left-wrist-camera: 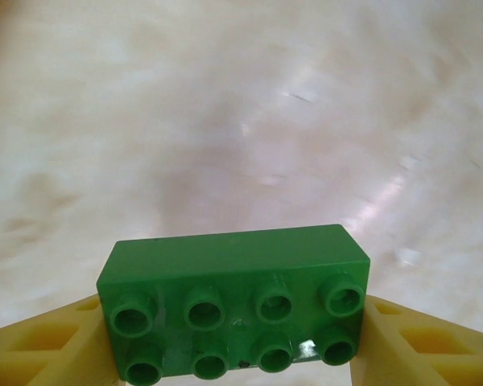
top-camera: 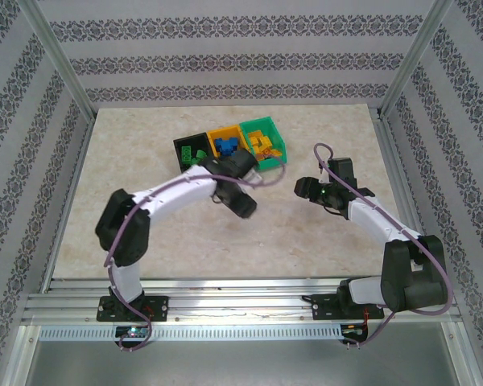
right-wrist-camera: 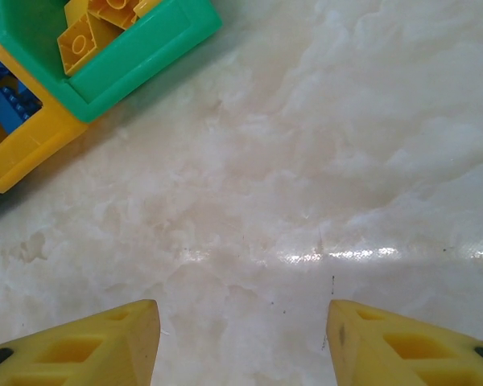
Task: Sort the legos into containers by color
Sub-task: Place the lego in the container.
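Observation:
A green lego (left-wrist-camera: 233, 310), two rows of studs facing the camera, sits between the yellow fingers (left-wrist-camera: 56, 346) of my left gripper (left-wrist-camera: 233, 354), which is touching its two ends above bare table. In the top view that gripper (top-camera: 262, 178) hangs just in front of the containers: a black bin (top-camera: 179, 147) holding green legos, an orange-yellow bin (top-camera: 217, 131) holding blue legos (top-camera: 224, 146), and a green bin (top-camera: 280, 137) holding orange-yellow legos (top-camera: 262, 145). My right gripper (top-camera: 303, 189) stands open over bare table to the right of the bins, nothing between its fingers.
The right wrist view has the green bin (right-wrist-camera: 145, 56) and the orange-yellow bin (right-wrist-camera: 24, 153) at its upper left, with my right gripper (right-wrist-camera: 241, 338) over marbled tabletop. Metal frame posts (top-camera: 60, 60) and patterned walls surround the table (top-camera: 145, 145).

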Controlling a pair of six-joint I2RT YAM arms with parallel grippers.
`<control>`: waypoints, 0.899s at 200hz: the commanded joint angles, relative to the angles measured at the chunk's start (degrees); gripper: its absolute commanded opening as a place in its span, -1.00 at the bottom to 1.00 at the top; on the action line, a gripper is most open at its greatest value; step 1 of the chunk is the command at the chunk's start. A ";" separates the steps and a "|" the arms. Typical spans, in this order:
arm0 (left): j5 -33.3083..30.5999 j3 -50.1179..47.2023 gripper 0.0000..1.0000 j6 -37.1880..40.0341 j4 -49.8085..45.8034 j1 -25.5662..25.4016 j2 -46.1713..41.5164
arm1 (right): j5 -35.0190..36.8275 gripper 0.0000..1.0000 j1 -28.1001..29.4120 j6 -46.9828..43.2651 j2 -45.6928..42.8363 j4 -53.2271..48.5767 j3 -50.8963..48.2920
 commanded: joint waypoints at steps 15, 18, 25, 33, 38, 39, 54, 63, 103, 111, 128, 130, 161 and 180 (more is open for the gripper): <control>-5.00 3.80 0.31 2.11 -3.02 9.75 -0.44 | -1.66 0.15 -0.12 0.80 -0.89 1.52 -0.84; -5.72 4.23 0.30 2.30 -2.91 10.34 -0.26 | -1.66 0.15 -0.15 0.82 -0.97 1.47 -0.83; -7.14 5.17 0.30 2.80 -2.73 11.66 0.30 | -1.81 0.15 -0.11 0.77 -1.15 1.40 -0.84; -8.41 6.20 0.30 2.96 -2.15 13.08 1.09 | -2.01 0.15 -0.13 0.63 -1.33 1.19 -0.82; -8.68 6.86 0.31 2.93 -1.69 14.04 1.72 | -2.15 0.15 -0.11 0.55 -1.45 1.12 -0.90; -8.72 7.03 0.30 2.95 -1.66 14.23 1.82 | -2.21 0.15 -0.10 0.54 -1.48 1.14 -0.91; -8.11 10.46 0.30 2.33 -1.32 16.95 4.61 | -2.38 0.15 -0.11 0.45 -2.07 0.64 -1.15; -7.49 12.63 0.31 2.27 -0.98 18.41 6.50 | -2.61 0.15 -0.11 0.53 -2.62 0.36 -1.35; -9.51 24.69 0.56 3.05 -3.32 21.10 15.31 | -1.99 0.15 -0.23 -0.02 -5.67 -1.91 -1.00; -10.50 26.28 0.62 3.15 -4.01 21.18 16.47 | -1.69 0.15 -0.19 -0.21 -6.31 -2.40 -1.03; -10.58 28.18 0.85 3.01 -4.75 21.28 17.14 | -0.98 0.16 -0.23 -0.40 -7.17 -3.04 -1.33; -10.42 28.13 0.87 3.05 -4.60 21.28 17.05 | -0.90 0.16 -0.20 -0.41 -7.28 -3.05 -1.39; -7.95 22.55 0.91 1.55 -0.46 21.35 12.27 | -0.39 0.16 -0.28 -1.29 -6.65 -3.63 -1.20; -6.07 14.81 0.91 0.06 4.38 21.45 6.64 | -0.28 0.16 -0.40 -1.99 -5.85 -3.96 -0.51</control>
